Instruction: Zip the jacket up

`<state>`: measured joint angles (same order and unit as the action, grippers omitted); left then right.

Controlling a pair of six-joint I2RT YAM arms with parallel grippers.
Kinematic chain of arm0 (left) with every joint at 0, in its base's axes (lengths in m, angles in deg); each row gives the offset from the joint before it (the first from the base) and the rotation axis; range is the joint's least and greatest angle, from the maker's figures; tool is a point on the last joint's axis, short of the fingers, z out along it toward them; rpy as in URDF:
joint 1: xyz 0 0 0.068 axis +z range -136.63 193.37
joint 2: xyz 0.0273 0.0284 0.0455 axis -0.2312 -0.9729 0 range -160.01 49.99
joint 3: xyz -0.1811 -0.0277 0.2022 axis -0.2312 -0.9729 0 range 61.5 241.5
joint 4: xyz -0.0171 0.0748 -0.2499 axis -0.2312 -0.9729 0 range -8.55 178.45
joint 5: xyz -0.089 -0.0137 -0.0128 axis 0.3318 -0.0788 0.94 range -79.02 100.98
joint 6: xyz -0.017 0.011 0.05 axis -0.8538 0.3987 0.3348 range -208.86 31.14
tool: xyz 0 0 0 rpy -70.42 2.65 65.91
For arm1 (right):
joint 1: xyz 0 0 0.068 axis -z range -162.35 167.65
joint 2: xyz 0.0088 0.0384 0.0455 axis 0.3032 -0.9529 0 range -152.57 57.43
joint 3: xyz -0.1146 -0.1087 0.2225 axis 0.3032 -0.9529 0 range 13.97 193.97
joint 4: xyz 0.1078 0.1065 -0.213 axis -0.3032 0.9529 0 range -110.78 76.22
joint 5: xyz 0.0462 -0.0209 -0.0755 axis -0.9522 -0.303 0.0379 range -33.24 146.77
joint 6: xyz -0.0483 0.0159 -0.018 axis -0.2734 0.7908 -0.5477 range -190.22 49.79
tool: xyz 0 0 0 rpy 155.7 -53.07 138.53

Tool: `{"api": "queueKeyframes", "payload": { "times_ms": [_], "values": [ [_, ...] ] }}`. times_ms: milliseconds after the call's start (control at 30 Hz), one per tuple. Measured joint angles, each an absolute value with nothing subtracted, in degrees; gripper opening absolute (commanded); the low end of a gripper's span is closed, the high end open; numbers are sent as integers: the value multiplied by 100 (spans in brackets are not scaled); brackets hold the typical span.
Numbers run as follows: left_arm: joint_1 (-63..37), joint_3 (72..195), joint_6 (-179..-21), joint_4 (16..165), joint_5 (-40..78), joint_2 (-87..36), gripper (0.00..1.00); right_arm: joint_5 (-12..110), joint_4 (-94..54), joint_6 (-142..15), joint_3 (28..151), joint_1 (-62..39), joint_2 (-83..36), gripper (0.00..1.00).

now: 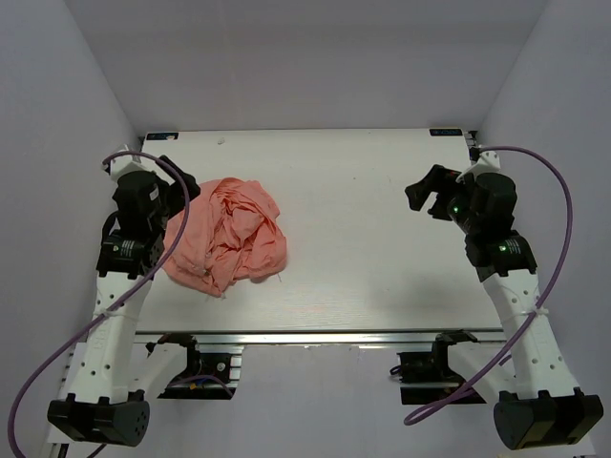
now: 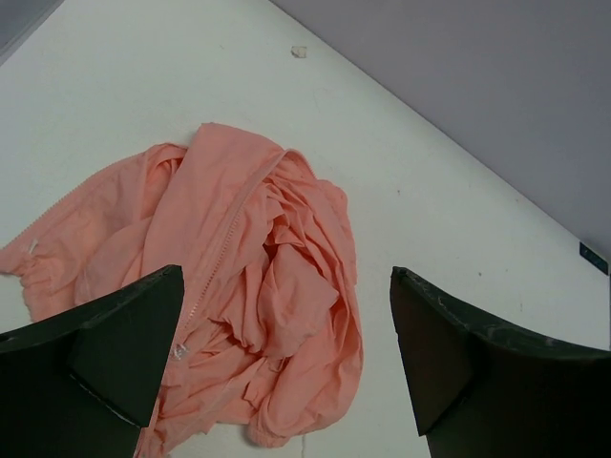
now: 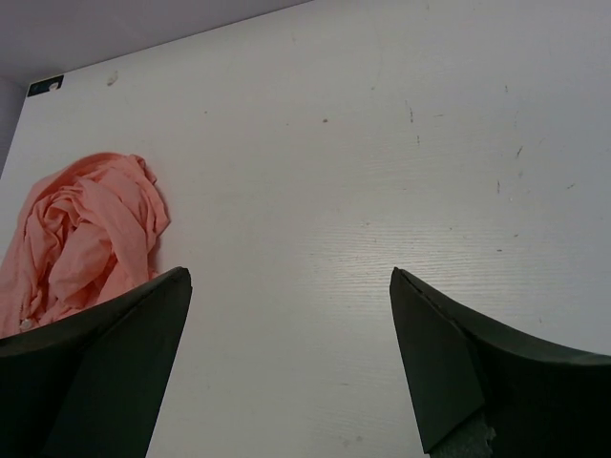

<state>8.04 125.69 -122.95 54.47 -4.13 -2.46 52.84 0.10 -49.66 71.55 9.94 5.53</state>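
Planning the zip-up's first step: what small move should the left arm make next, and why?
Probably lower the left gripper onto the jacket and pinch fabric beside the zipper, to start spreading it. The jacket lies in a crumpled heap, only part of the zipper showing; the left fingers are open above it, the right gripper open, far off.

The jacket (image 1: 226, 237) is salmon-pink, thin and much wrinkled; it lies in a crumpled heap on the left part of the table; one zipper line with pale teeth (image 2: 221, 250) runs across the folds, not closed.
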Motion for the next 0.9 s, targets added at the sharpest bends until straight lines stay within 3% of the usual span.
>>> {"api": "queueKeyframes", "payload": {
  "times_ms": [200, 400, 700, 900],
  "values": [
    [804, 12973, -12118, 5373, -424, -1088, 98, 4836, -296, -4983, 6941, 994, 625, 89],
    [804, 13176, -11794, 5474, -234, -2292, 98, 4139, -569, -4990, 6943, 874, -59, 89],
    [807, 13342, -11197, 5847, 214, -3614, 98, 4596, -816, -5486, 8090, -1440, -2258, 89],
    [807, 13618, -11047, 5882, 216, -4683, 98, 5249, -866, -5869, 9579, -2203, -4223, 89]
  ]
}}
